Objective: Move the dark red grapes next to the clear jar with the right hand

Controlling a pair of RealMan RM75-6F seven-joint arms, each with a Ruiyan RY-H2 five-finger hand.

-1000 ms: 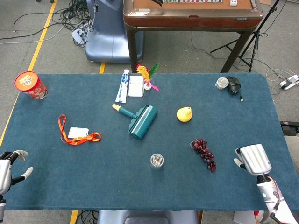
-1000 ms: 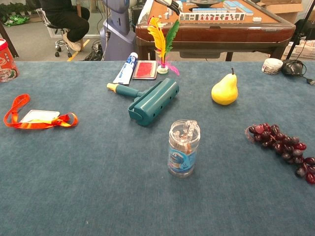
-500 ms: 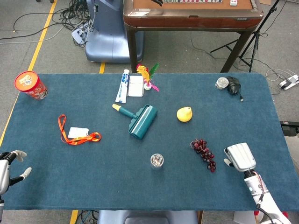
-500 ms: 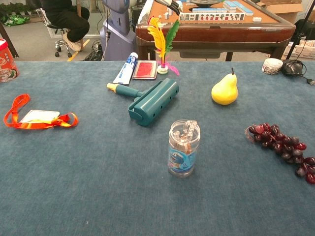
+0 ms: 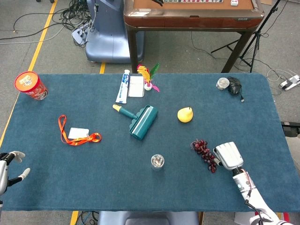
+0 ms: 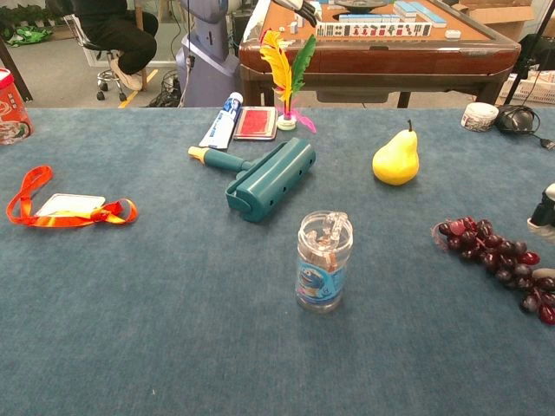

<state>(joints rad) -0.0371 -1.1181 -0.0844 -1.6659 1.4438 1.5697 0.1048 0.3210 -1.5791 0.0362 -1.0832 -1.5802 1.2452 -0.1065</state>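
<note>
The dark red grapes [image 5: 204,152] lie on the blue table cloth, right of the clear jar [image 5: 157,161] with a wide gap between them. My right hand [image 5: 228,155] hovers just right of the bunch, back upward, holding nothing. In the chest view the grapes [image 6: 494,256] lie at the right, the jar [image 6: 323,260] stands upright in the middle, and only the tip of the right hand [image 6: 545,211] pokes in at the right edge above the bunch. My left hand [image 5: 8,168] hovers at the table's front left corner, fingers apart and empty.
A yellow pear [image 5: 185,114] stands behind the grapes. A teal lint roller [image 5: 140,121] lies behind the jar. An orange lanyard with a card [image 5: 77,135], a red cup [image 5: 30,85], toothpaste [image 5: 123,86], a feather shuttlecock [image 5: 149,77] and a black mouse [image 5: 234,86] lie further off.
My right hand has moved left and forward from the table's front right edge to just beside the grapes, entering the chest view. The left hand slipped slightly lower. Grapes and jar have not moved.
</note>
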